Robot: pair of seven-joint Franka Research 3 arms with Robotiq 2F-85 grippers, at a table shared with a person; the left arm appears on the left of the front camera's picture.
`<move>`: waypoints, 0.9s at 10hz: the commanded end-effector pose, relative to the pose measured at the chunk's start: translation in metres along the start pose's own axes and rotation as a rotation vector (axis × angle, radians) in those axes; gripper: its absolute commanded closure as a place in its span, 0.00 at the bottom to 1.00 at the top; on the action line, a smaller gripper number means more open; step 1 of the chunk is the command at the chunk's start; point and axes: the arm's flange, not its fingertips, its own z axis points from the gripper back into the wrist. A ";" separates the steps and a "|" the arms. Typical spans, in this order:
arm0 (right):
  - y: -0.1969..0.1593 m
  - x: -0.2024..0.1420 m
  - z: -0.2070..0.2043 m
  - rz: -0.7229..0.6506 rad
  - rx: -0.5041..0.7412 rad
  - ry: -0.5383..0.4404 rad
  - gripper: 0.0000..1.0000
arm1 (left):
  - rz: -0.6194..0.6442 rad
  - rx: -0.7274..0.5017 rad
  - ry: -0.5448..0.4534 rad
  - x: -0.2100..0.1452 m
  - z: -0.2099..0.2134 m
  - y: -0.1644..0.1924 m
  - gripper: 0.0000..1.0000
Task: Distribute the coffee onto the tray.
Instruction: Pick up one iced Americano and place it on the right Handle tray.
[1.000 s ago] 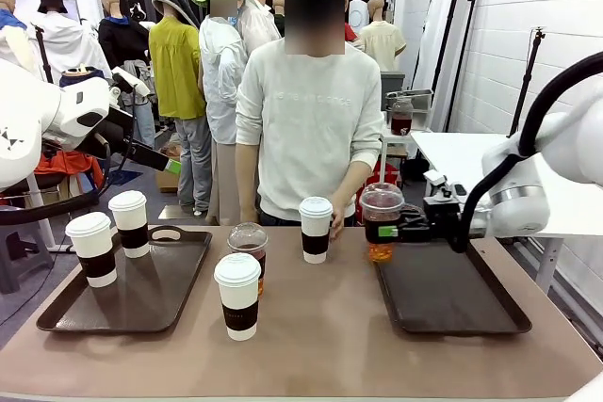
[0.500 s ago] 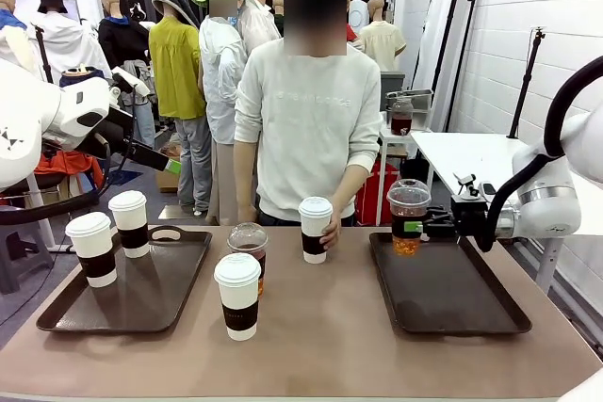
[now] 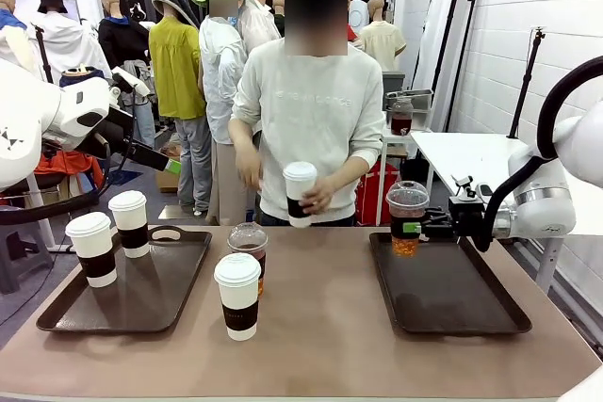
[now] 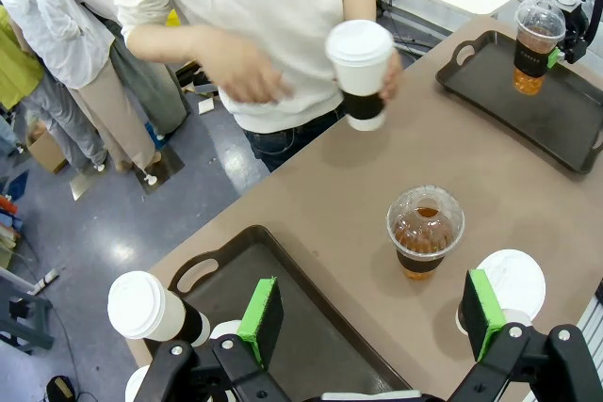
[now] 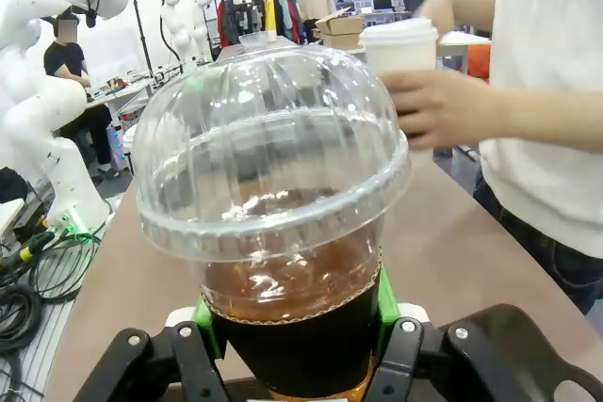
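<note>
While the right gripper [image 3: 416,225] pinches the dome-lidded cup [image 3: 407,202] over the far left corner of the right tray [image 3: 452,319], it's mid-placement. Next it probably needs lowering flat, then letting go. Meanwhile the left gripper [image 4: 372,313] hangs spread wide, empty.

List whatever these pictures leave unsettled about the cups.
- Front view: whether the dome-lidded cup touches the right tray; its base overlaps the far rim.
- Right wrist view: that cup's base, hidden by the jaws around it.
- Left wrist view: the near paper cup, partly behind a green pad.
</note>
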 end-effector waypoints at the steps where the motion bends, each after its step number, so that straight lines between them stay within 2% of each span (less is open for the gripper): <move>1: 0.004 0.005 0.001 0.007 0.001 -0.004 0.32 | 0.003 -0.012 0.000 -0.001 0.000 -0.001 0.00; 9: -0.077 -0.036 0.016 0.038 0.039 -0.008 0.32 | 0.003 -0.012 0.000 -0.001 0.000 -0.001 0.00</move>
